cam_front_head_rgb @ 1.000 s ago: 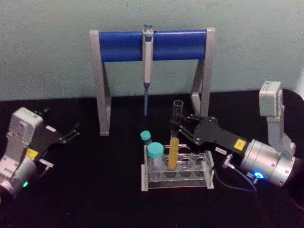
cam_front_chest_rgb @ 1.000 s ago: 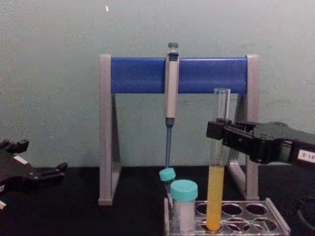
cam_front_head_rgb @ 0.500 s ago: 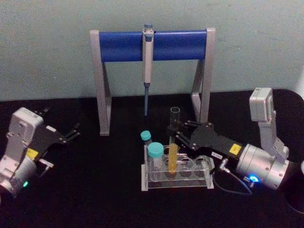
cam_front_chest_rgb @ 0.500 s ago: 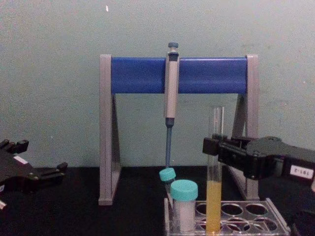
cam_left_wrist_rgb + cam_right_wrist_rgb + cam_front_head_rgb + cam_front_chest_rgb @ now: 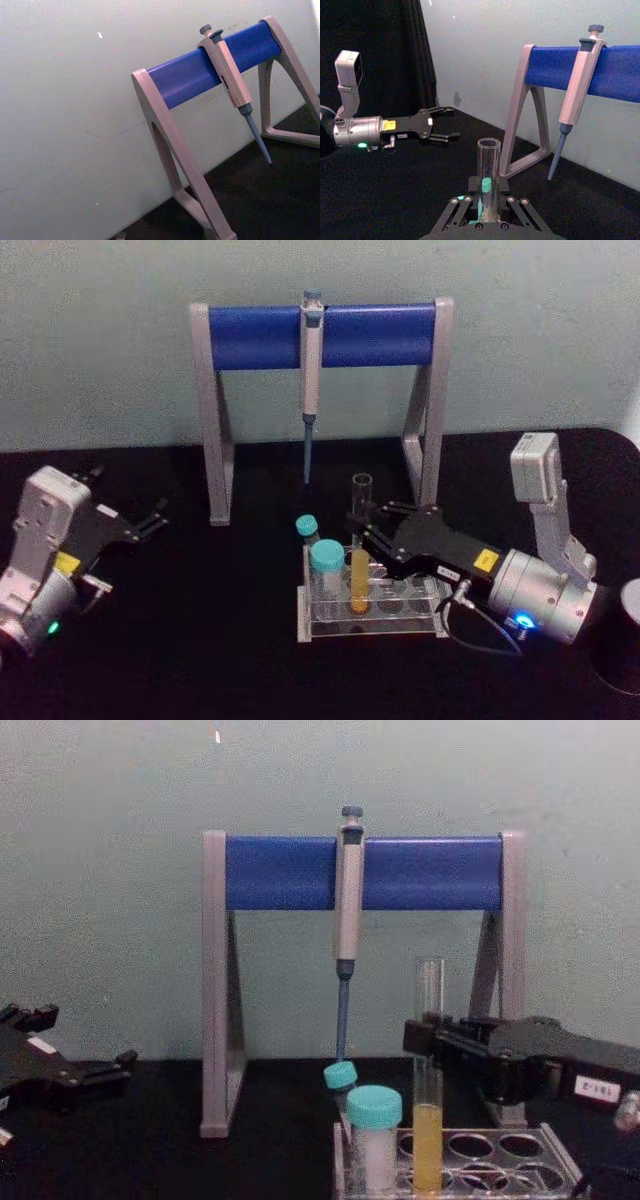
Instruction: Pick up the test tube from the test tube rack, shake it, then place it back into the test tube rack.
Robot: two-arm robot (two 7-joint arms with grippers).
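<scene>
Black bench [image 5: 200,670] top. Toward its near edge, about the middle: clear plastic test tube rack [image 5: 425,592], low, with rows of round holes on top. Two short teal-capped tubes [image 5: 326,568] stand at the rack's left end, one behind the other.

Test tube [image 5: 359,565] stands upright in a hole just right of them, its foot down inside the rack. Yellow-orange liquid fills the lower part; the glass above is clear and the mouth uncapped. Cannot tell whether the foot touches the rack floor.

Right gripper [image 5: 363,526] reaches in from the bench's right edge, level with the tube's clear upper part, above the liquid. Fingers drawn narrow on the glass from either side, tube pinched between them.

Left gripper [image 5: 153,519] parked near the left edge, well apart from the rack, fingers spread, nothing between them.

Farther back, toward the far edge: grey-legged stand [image 5: 250,337] with a blue bar. Grey pipette [image 5: 311,370] hangs from the bar's middle, tip down and off the bench. Pale wall behind.
</scene>
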